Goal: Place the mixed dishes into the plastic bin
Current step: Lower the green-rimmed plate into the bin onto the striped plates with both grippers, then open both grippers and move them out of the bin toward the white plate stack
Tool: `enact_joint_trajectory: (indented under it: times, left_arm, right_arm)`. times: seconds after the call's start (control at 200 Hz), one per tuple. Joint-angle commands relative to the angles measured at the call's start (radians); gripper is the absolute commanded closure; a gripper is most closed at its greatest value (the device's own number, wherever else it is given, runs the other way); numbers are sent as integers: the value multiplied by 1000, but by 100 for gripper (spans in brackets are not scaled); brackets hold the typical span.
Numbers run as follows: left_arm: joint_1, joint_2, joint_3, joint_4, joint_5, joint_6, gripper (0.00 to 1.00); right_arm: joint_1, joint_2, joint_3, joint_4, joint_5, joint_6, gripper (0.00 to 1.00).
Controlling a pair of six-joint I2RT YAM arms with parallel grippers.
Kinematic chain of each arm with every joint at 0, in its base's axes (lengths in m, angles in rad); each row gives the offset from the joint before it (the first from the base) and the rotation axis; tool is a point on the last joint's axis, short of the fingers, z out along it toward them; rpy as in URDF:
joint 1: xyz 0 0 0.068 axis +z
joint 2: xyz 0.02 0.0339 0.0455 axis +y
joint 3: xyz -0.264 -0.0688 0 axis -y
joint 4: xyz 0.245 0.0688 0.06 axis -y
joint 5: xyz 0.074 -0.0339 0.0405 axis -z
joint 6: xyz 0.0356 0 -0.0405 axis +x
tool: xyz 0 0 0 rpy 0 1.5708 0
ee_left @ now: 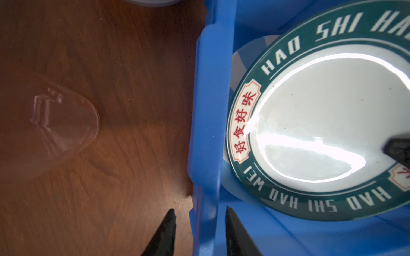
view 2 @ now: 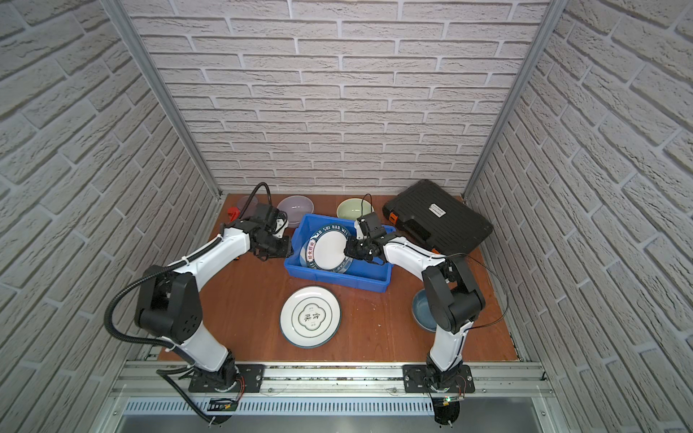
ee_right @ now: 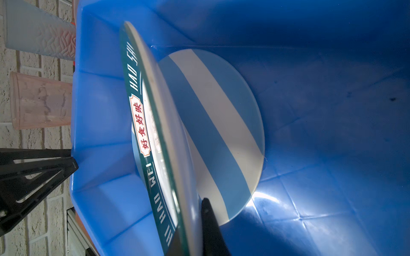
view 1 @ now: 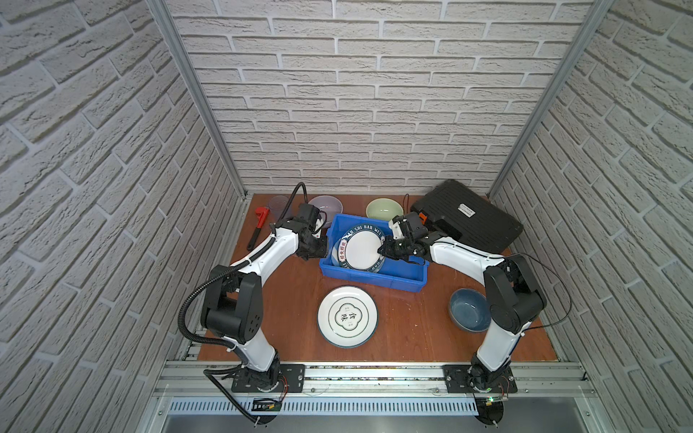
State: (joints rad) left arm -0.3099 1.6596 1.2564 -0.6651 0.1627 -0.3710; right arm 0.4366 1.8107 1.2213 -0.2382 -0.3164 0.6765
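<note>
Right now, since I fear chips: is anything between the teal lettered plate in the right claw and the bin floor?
Yes. The blue-white striped plate lies flat on the floor of the blue bin, under the tilted teal lettered plate that the right claw grips. Nothing else shows between them.

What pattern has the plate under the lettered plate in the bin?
Striped plate: broad light-blue and white bands, clearest in right wrist view.

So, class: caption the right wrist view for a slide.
Right claw grips a tilted teal lettered round plate over a blue-white striped plate in the bright blue plastic bin.
</note>
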Motion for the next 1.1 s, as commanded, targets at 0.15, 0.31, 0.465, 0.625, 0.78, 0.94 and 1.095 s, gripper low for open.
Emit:
enact_joint_trajectory:
  times: [0.15, 0.31, 0.465, 0.625, 0.78, 0.94, 1.095]
  left_arm:
    - [-15, 27, 16, 13, 6, 1, 62]
    - [-21, 29, 17, 7, 3, 1, 62]
    - [-26, 24, 20, 0, -3, 4, 62]
    - [-26, 20, 21, -10, -9, 7, 62]
    - [-26, 19, 24, -14, -12, 7, 62]
    - [-25, 20, 30, -18, -14, 7, 62]
    - [-25, 15, 32, -27, -20, 9, 62]
  right_arm:
    - [1, 26, 34, 95, -51, 7, 82]
    - [1, 46, 34, 97, -43, 4, 77]
    - [0, 64, 44, 83, -30, -7, 72]
    - [-1, 81, 64, 46, -15, -33, 67]
    - [1, 82, 86, -11, 23, -70, 62]
    - [1, 78, 102, -67, 61, -104, 61]
    - [0, 75, 108, -99, 90, -127, 59]
